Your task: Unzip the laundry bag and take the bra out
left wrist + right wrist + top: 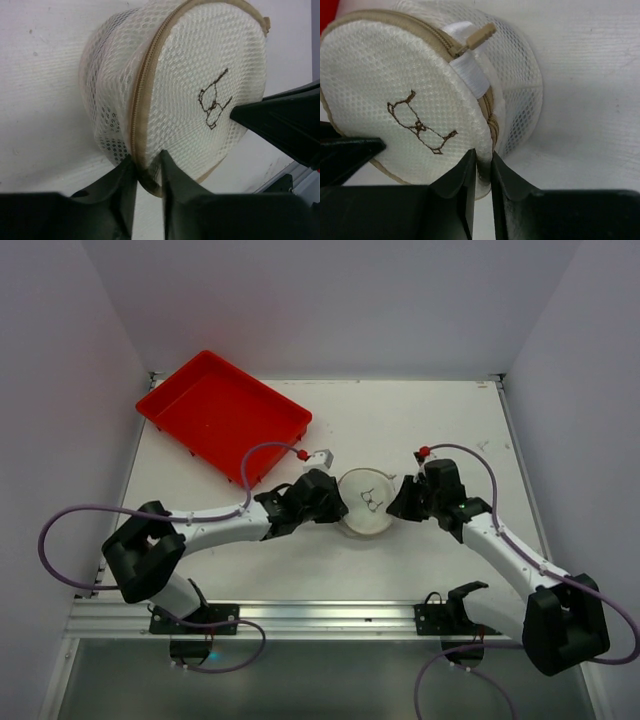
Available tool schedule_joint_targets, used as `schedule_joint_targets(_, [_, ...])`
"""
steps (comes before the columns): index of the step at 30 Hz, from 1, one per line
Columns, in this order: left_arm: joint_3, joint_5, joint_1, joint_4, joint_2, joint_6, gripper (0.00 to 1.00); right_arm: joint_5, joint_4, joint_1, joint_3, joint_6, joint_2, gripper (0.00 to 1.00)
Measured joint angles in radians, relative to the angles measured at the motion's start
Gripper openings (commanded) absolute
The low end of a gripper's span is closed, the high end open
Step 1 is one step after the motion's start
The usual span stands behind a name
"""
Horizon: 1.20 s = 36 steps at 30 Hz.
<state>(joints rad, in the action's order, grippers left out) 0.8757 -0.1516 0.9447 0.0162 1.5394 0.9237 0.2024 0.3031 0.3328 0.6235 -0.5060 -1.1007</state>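
While both pincers grip it from opposite sides, the laundry bag [364, 502] lies in the middle of the table [430, 430], its round face with the small drawing [420, 125] turned upward. The left pincer [146, 172] is closed on the rim, right on the zip seam [141, 100]. The right pincer [482, 165] is closed on the opposite rim, a short way along the seam from the zip pull [476, 36], which sticks out free.

The zip looks fully shut, so the step in hand is likely to steady the bag before opening it. The left pincer is best used as the anchor, clamped firmly on the seam so the soft mesh cannot twist or lift. The right one is nearer the pull, so it should let go, take the pull by its flat tab and draw it round the curve of the rim, not straight across. Pulling too fast may crumple the bag. The bra cannot be made out through the mesh.
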Motion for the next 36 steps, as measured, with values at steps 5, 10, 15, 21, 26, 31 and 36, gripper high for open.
schedule_joint_targets(5, [0.037,-0.007,-0.035,0.009,0.014,-0.046,0.1,0.07,-0.056,0.009,-0.081,-0.051,0.051,0.0])
schedule_joint_targets(10, [0.068,0.053,-0.132,0.017,0.024,-0.15,0.13,0.069,-0.147,0.139,-0.139,-0.183,0.17,0.0])
schedule_joint_targets(15, [0.199,0.144,-0.189,0.07,0.106,-0.324,0.22,0.018,-0.268,0.331,-0.147,-0.33,0.161,0.12])
schedule_joint_targets(21, [0.351,0.161,-0.222,0.094,0.171,-0.509,0.54,0.026,-0.276,0.526,-0.059,-0.418,-0.056,0.52])
schedule_joint_targets(26, [0.352,0.157,-0.267,0.089,0.123,-0.522,0.86,0.004,-0.185,0.55,0.007,-0.411,-0.047,0.77])
schedule_joint_targets(31, [0.252,0.103,-0.272,0.153,-0.064,-0.397,0.9,-0.142,0.035,0.546,0.105,-0.348,0.131,0.91])
schedule_joint_targets(36, [0.066,0.096,-0.249,0.147,-0.277,-0.195,0.89,-0.25,0.158,0.379,0.151,-0.264,0.27,0.9])
